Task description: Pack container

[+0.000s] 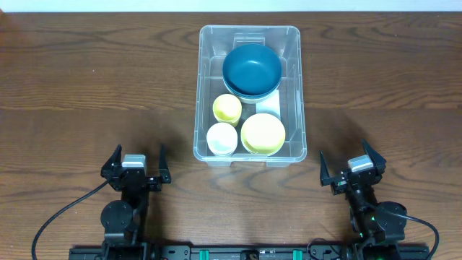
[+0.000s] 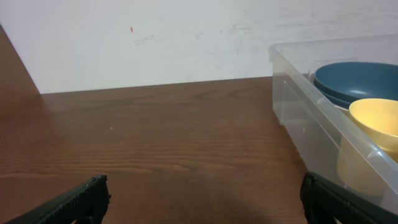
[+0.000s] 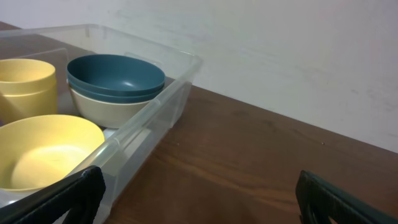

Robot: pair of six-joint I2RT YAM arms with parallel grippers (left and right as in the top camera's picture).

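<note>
container [image 1: 249, 32] 1 | blue bowls [image 1: 251, 66] 2, nested | cream bowl [image 3: 106, 109] 1 | yellow bowl [image 1: 263, 133] 1 | yellow cups 2, nested | white cup [image 1: 221, 138] 1

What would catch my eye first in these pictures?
The clear container in the middle of the dark wooden table, with a blue bowl at its far end and a yellow bowl, two yellow cups and a white cup nearer. Then the left gripper and right gripper, both open and empty, by the near edge.
</note>
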